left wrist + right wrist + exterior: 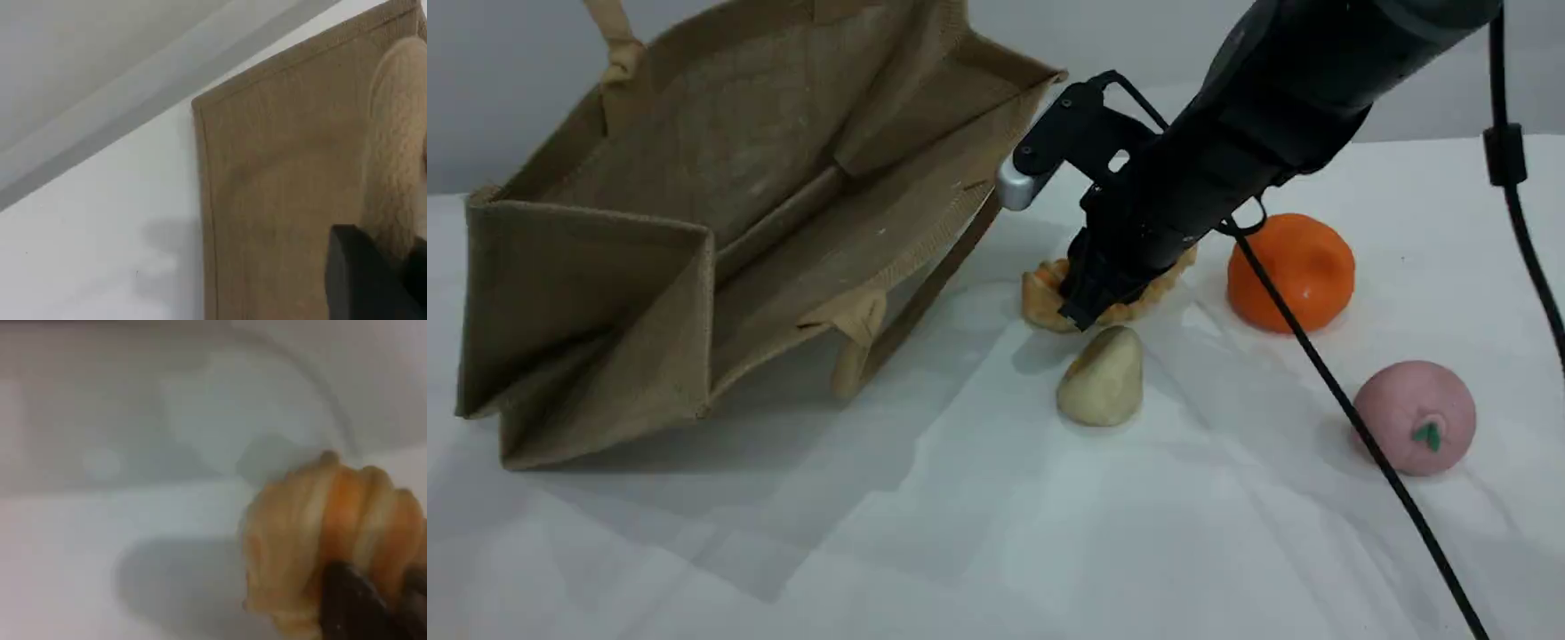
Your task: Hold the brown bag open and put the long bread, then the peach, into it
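Remote view of my right arm (1272,107): thick and matt black.
Near its end I see a black bracket (1080,124) with a silver round tip (1014,188); a thin black cable (1356,433) hangs from it.

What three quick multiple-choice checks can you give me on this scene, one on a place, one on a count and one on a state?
1. The right tool is down on: A the peach; B the bread; C the orange fruit.
2. Foods on the table outside the bag: A two; B four; C six.
3. The bag's mouth is: A open; B folded flat; C tied shut.
Answers: 1 B, the tool's tip covers the bread's middle. 2 B, the bread, pale lump, orange fruit and peach all lie on the table. 3 A, the bag's inside walls show.
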Robot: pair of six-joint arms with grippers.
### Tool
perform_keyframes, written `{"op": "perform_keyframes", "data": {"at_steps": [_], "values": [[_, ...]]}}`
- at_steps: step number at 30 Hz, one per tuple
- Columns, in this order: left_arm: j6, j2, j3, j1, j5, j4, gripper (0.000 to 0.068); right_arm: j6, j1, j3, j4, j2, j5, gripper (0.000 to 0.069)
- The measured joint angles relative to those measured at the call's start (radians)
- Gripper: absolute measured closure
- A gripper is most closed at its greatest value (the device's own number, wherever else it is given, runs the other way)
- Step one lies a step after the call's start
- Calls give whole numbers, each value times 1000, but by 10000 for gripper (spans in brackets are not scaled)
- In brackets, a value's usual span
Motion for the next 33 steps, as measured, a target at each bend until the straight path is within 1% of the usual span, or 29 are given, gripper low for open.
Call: {"op": "perform_keyframes", "data": {"at_steps": [2, 6, 9, 14, 19, 28, 33], "values": [[0, 0, 0, 0, 0, 0, 589, 19, -1, 1, -1, -22, 38, 629], [0, 0, 0, 0, 0, 0, 589, 51, -1, 9, -1, -88, 65, 633], [0, 0, 0, 0, 0, 0, 589, 92, -1, 35, -1, -137, 85, 634], [0, 0, 0, 0, 0, 0, 589, 182, -1, 88, -2, -227, 76, 636], [2, 0, 0, -1, 0, 0, 589, 228, -1, 168, -24, -314, 56, 636], [3, 0, 0, -3, -1, -13, 589, 210, -1, 321, -35, -472, 31, 643], [21, 0, 0, -3, 0, -92, 589, 156, 17, 424, -43, -583, -31, 645]]}}
